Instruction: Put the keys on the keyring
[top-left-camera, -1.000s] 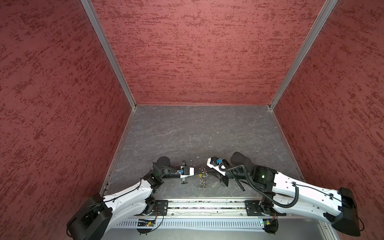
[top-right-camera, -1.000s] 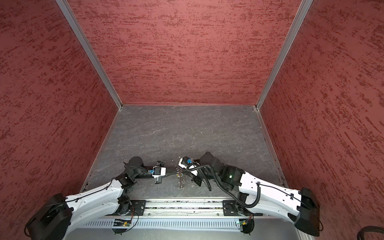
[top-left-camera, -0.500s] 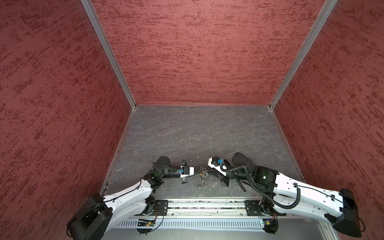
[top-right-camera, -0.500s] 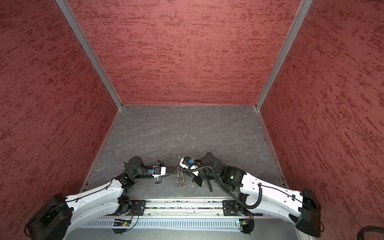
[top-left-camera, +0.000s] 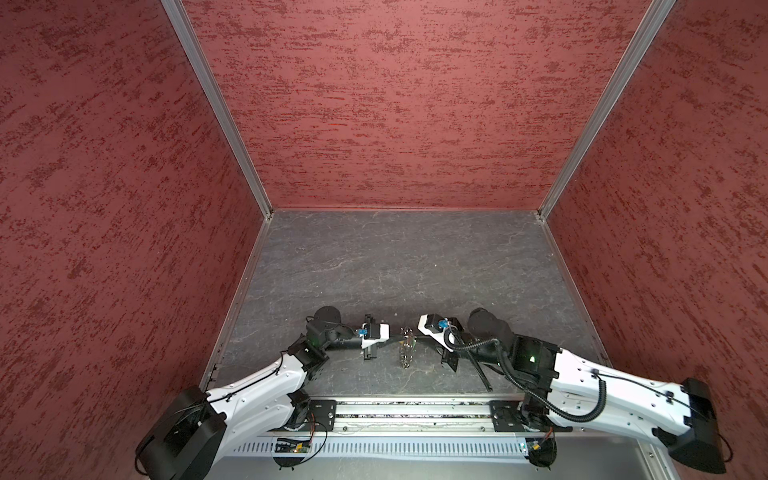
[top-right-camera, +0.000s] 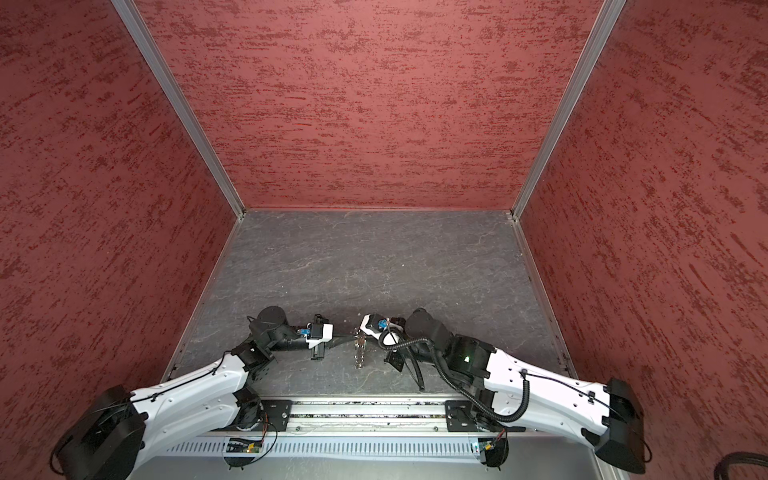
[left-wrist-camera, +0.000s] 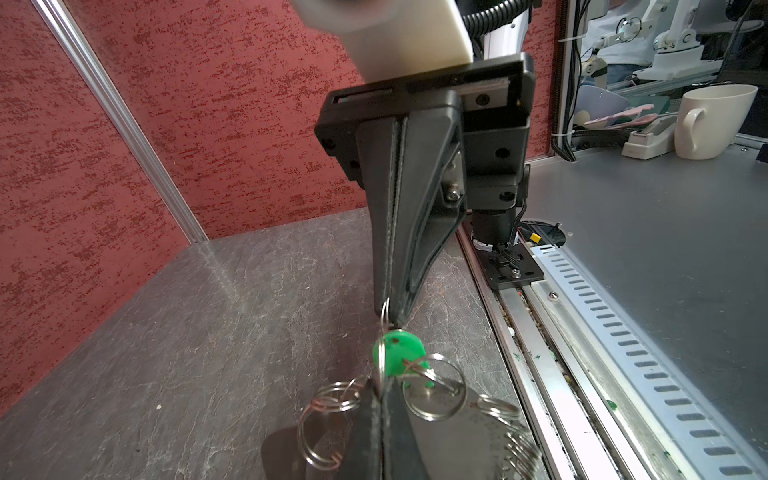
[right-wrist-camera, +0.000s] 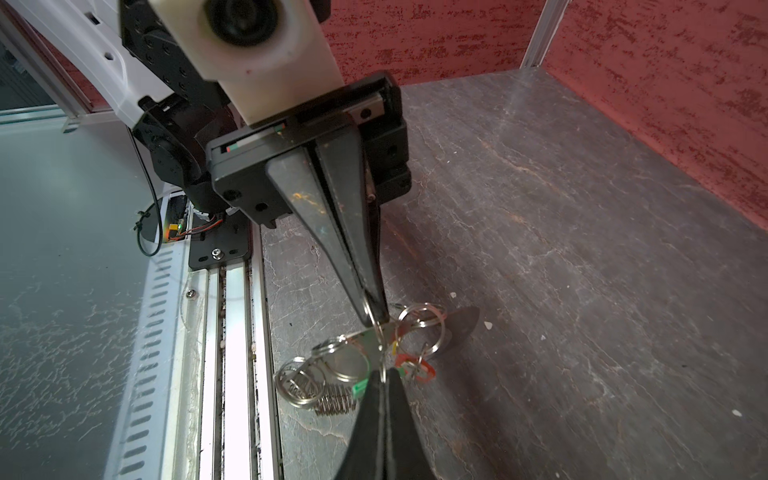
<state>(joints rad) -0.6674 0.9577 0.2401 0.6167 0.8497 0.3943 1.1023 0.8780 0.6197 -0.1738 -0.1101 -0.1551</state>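
The keyring is a string of small silver rings hanging between my two grippers, low over the grey floor; in another top view it shows as the keyring. My left gripper and right gripper meet tip to tip, each shut on the same thin ring. In the left wrist view the left gripper pinches that ring just under a green key. In the right wrist view the right gripper holds it beside a red key and a sliver of a yellow key. The keys hang among the rings.
Red textured walls close in the grey slate floor on three sides. A metal rail carrying both arm bases runs along the front edge, close in front of the hanging rings. A white mug stands outside the enclosure.
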